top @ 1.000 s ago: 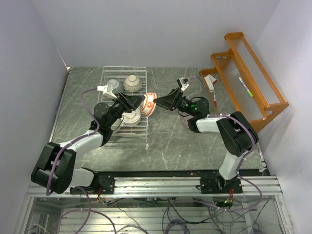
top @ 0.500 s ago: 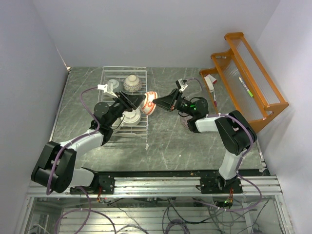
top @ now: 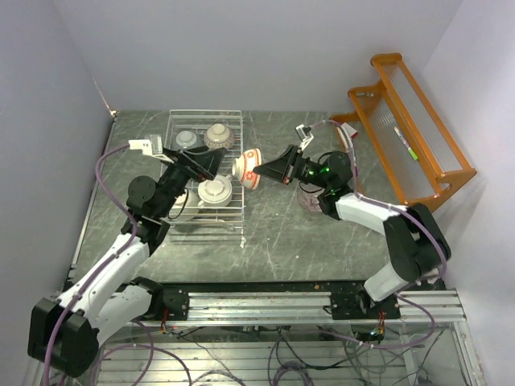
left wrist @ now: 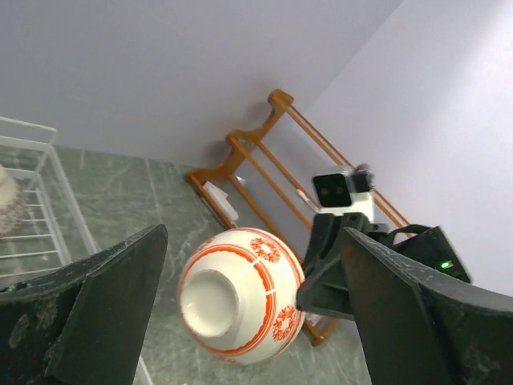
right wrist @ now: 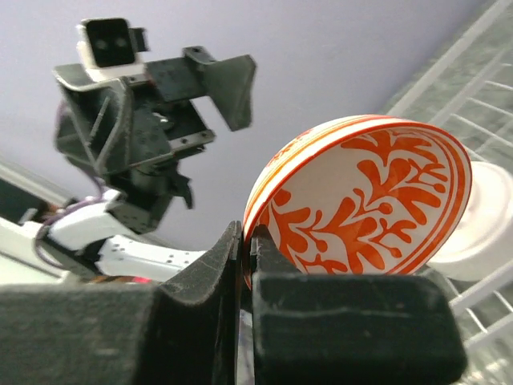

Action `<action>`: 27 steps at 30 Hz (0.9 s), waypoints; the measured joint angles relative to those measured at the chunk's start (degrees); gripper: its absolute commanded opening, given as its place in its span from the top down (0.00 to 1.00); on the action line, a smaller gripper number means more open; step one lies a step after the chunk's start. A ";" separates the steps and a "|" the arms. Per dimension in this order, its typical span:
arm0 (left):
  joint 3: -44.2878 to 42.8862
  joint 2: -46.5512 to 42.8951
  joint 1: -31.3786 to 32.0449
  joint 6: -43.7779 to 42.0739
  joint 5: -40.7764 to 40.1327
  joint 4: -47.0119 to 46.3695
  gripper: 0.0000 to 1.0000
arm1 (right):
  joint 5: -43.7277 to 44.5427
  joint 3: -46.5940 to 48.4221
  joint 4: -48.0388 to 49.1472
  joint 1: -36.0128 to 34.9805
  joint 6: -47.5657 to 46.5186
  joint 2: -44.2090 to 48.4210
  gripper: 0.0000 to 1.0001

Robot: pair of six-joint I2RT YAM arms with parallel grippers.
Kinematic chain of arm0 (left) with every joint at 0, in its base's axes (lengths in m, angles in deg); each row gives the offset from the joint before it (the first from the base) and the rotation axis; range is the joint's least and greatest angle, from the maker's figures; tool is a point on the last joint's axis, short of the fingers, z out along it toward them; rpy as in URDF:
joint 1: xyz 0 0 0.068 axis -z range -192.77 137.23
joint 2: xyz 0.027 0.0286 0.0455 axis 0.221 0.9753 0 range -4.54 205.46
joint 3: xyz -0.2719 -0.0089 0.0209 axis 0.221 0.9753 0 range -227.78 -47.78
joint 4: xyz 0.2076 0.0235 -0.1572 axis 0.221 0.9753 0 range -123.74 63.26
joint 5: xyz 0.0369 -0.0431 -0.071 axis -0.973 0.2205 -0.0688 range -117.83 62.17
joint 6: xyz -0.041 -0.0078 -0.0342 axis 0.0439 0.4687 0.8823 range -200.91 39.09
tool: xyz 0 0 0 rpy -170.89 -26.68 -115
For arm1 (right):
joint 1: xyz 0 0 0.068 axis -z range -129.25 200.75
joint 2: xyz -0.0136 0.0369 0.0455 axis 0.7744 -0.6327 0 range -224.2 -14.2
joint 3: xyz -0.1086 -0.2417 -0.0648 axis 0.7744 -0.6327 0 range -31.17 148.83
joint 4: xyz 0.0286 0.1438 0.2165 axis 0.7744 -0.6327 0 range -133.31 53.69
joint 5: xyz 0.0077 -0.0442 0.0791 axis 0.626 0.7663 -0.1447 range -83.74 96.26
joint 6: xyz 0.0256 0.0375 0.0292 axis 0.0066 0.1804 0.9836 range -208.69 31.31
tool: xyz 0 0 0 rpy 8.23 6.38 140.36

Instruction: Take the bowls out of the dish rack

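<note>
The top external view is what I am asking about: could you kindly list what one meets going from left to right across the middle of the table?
left gripper → orange-patterned bowl → right gripper → dark-patterned bowl → orange wooden shelf

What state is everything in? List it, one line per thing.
orange-patterned bowl: in the air, tipped on edge, beside the dish rack.
right gripper: jaws shut on that bowl's rim.
left gripper: jaws open, holding nothing.
dish rack: on the table, four bowls inside.
white bowl: upside down in the rack.
speckled bowl: on the table, partly under the right arm.
</note>
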State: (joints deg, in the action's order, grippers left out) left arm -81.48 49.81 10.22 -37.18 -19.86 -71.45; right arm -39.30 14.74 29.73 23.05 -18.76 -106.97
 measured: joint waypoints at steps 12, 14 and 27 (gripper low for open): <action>-0.59 1.14 0.00 -6.88 -5.75 14.78 0.05 | 22.36 20.72 -67.71 -0.15 -45.57 9.81 1.00; 0.46 2.56 0.00 -6.60 -5.73 14.78 0.04 | 27.50 22.95 -76.24 -0.13 -49.99 9.57 1.00; 1.33 1.84 0.00 -8.02 -7.26 18.84 0.04 | 52.98 26.21 -102.33 -0.13 -61.37 5.68 1.00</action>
State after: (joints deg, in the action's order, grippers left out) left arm -80.14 51.65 10.22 -45.21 -27.12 -52.61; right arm 13.68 40.95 -72.60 22.92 -80.13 -101.29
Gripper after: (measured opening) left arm 0.963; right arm 0.028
